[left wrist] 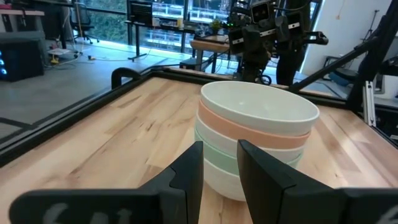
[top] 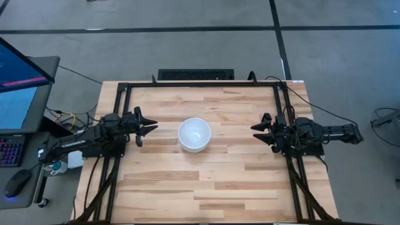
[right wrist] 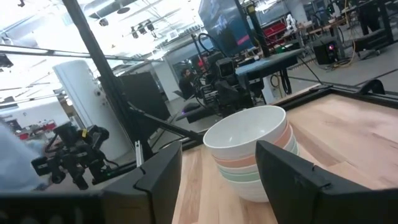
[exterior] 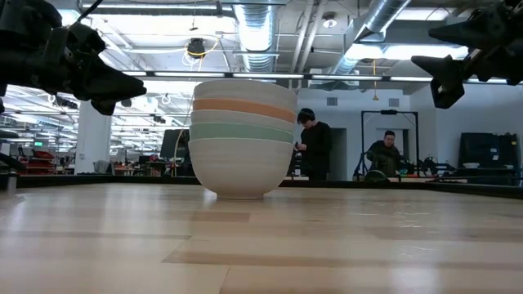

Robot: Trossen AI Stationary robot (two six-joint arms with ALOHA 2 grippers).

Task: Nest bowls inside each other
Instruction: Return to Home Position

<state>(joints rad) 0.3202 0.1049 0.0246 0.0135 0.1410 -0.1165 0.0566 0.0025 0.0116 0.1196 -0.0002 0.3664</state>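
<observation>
The bowls stand nested in one stack (top: 194, 135) at the middle of the table, and its white bottom bowl (exterior: 242, 171) rests on the wood. From the side, a white bowl is on top, with an orange rim (exterior: 245, 109) and a mint green rim (exterior: 242, 131) below it. My left gripper (top: 152, 127) hovers open to the stack's left, above the table and pointing at it. My right gripper (top: 256, 127) hovers open to the stack's right, also pointing at it. Both wrist views show the stack (left wrist: 252, 140) (right wrist: 252, 152) ahead of the fingers, clear of them.
A black metal frame (top: 200, 84) runs along the far edge and both sides of the wooden table. Bare wood lies around the stack toward the near edge. A monitor and keyboard (top: 15, 94) stand off the table's left side. People stand in the room behind the table (exterior: 315, 147).
</observation>
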